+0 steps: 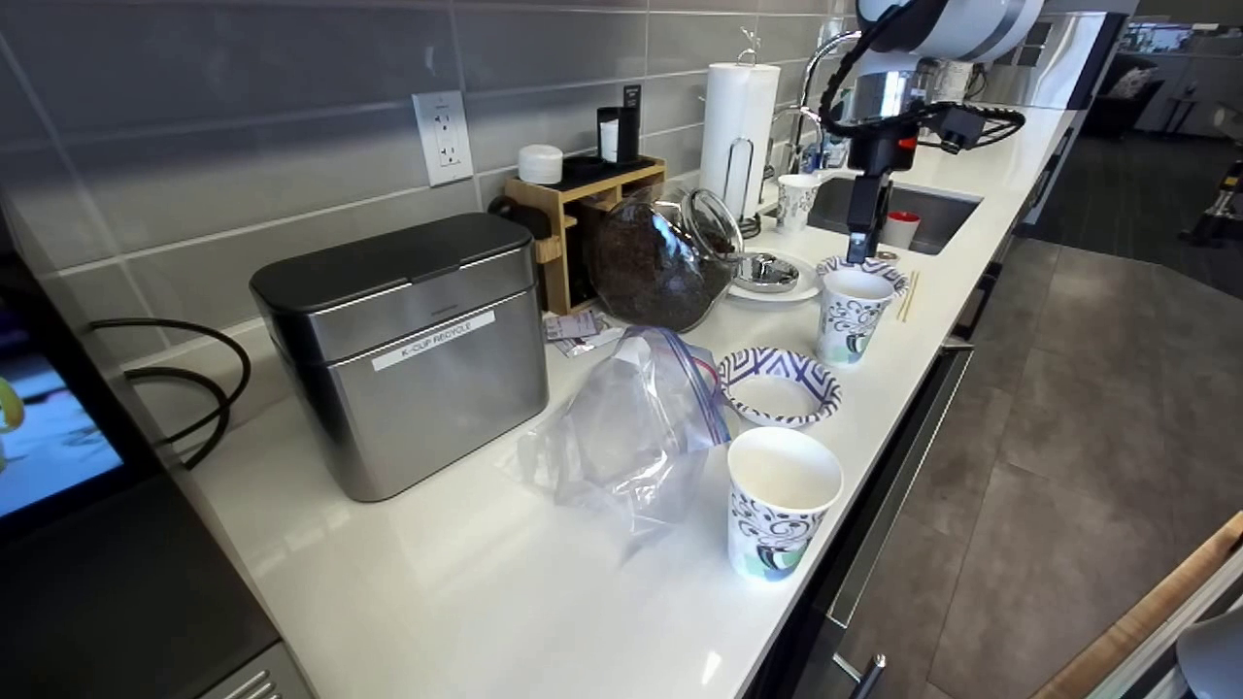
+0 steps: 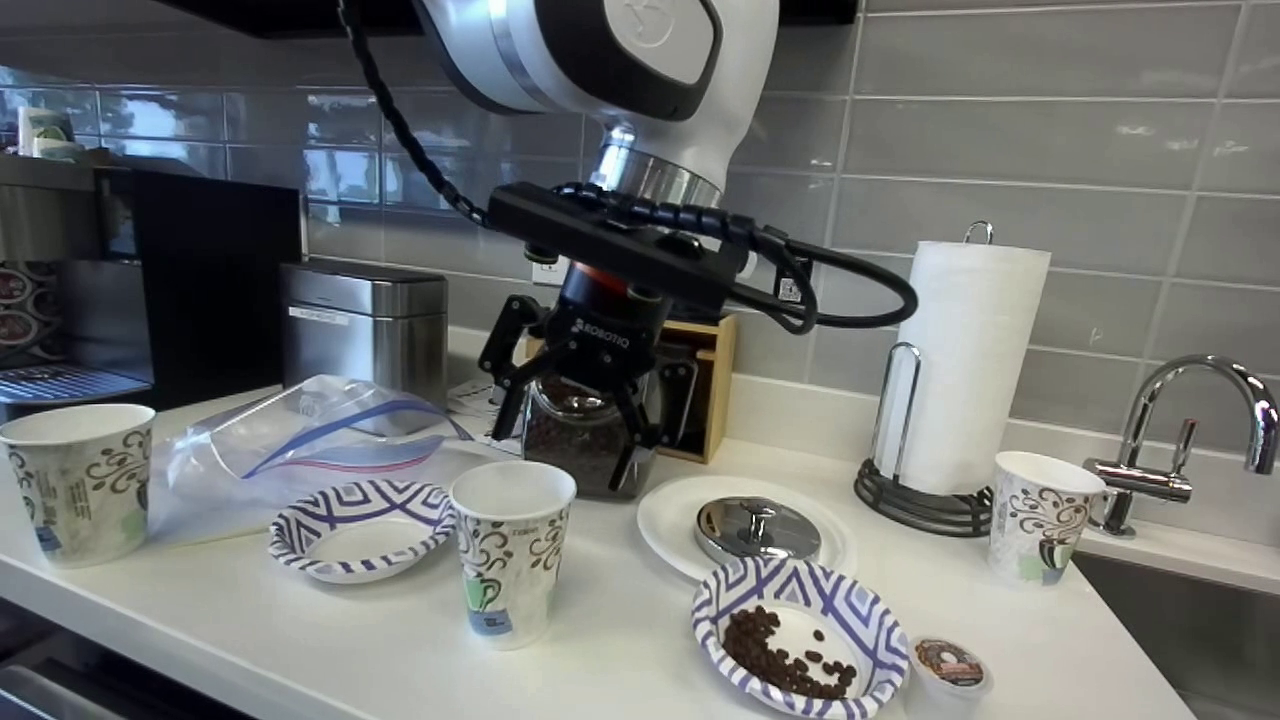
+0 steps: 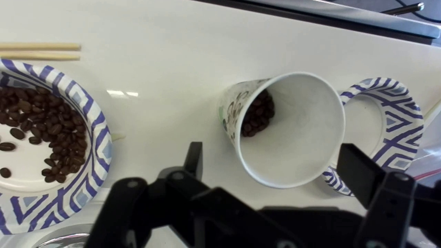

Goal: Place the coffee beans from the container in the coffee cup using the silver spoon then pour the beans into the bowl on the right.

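Note:
The coffee cup (image 2: 513,575) stands upright between two patterned bowls; coffee beans lie inside it in the wrist view (image 3: 257,113). My gripper (image 2: 562,455) is open and empty, pointing down near and slightly above the cup's rim. In the wrist view the cup's mouth shows between the spread fingers (image 3: 271,148), with no clear contact. The right-hand bowl (image 2: 875,620) holds loose beans (image 2: 765,650); it shows at left in the wrist view (image 3: 100,151). The glass container (image 1: 651,262) of beans lies tilted by the wall. I see no silver spoon.
An empty patterned bowl (image 1: 777,361) stands beside the cup. Another cup (image 1: 780,524) and a plastic bag (image 1: 631,427) lie beyond. A plate (image 2: 665,510) with a silver lid (image 2: 757,530), a coffee pod (image 2: 948,670), chopsticks (image 3: 41,50) and a paper towel roll (image 2: 970,370) are nearby.

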